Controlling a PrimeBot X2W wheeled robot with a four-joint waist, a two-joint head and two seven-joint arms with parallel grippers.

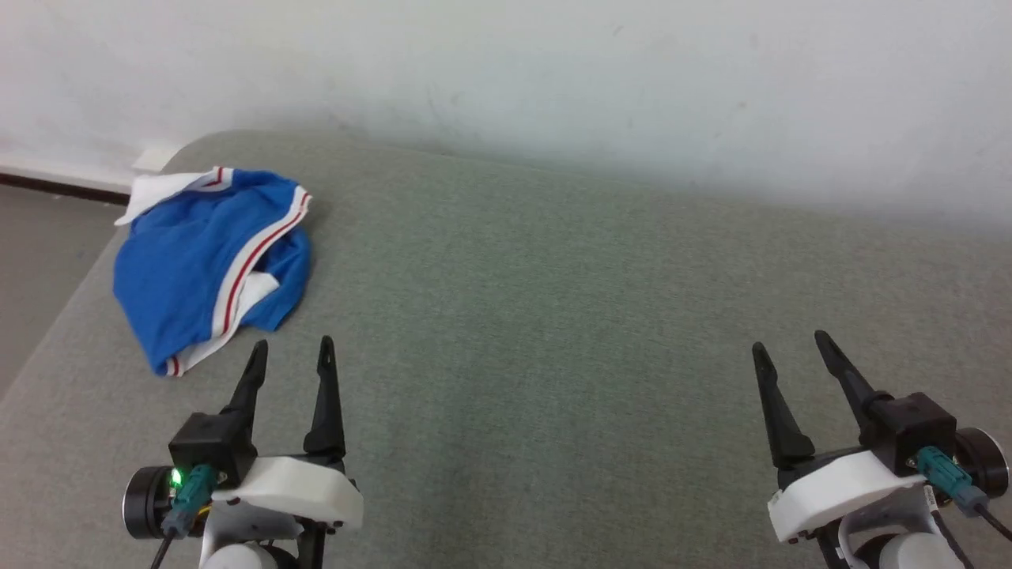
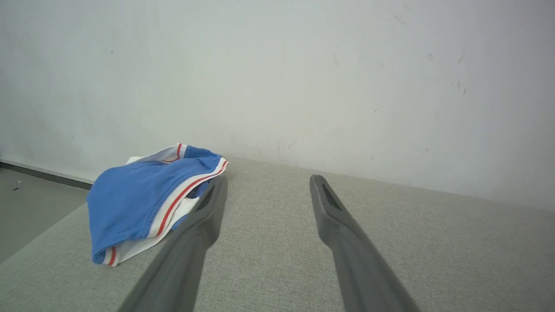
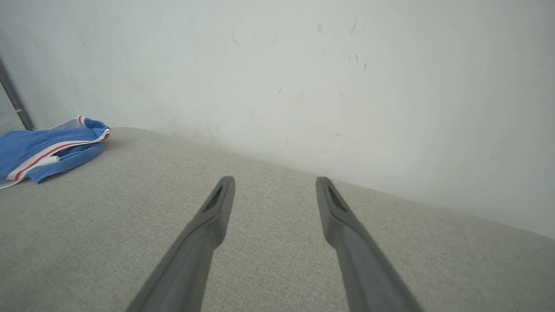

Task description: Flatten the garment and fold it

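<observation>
— Where's the garment (image 1: 202, 261)?

— Bunched up right at the rounded corner (image 1: 237, 150) of the grey-green fabric tabletop (image 1: 553, 316), where the tabletop meets the pale wall (image 1: 553, 79). It is a crumpled blue heap with a white band and red stripes running across the top, and white cloth poking out on the side facing that corner. One edge lies close to the tabletop's side, beyond which the floor (image 1: 39, 261) shows.

— No print visible?

— None that I can make out; the folds hide whatever side carries it.

— And the left pincer (image 1: 292, 344)?

— It hovers on the near side of the corner, just short of the heap. Its two dark fingers are spread wide with nothing between them. In the head view a strip of bare tabletop separates the fingertips from the cloth. In the left wrist view (image 2: 269, 180) one finger overlaps the garment's (image 2: 130, 203) edge, but I cannot tell any contact from that.

— The right pincer (image 1: 791, 341)?

— Well apart from the corner, far across the tabletop. It is also released, fingers parted and empty. Its own view (image 3: 275, 178) shows the garment (image 3: 39, 147) small, away towards the corner.

— Anything else?

— A green light (image 1: 175, 477) glows on the left wrist.
</observation>
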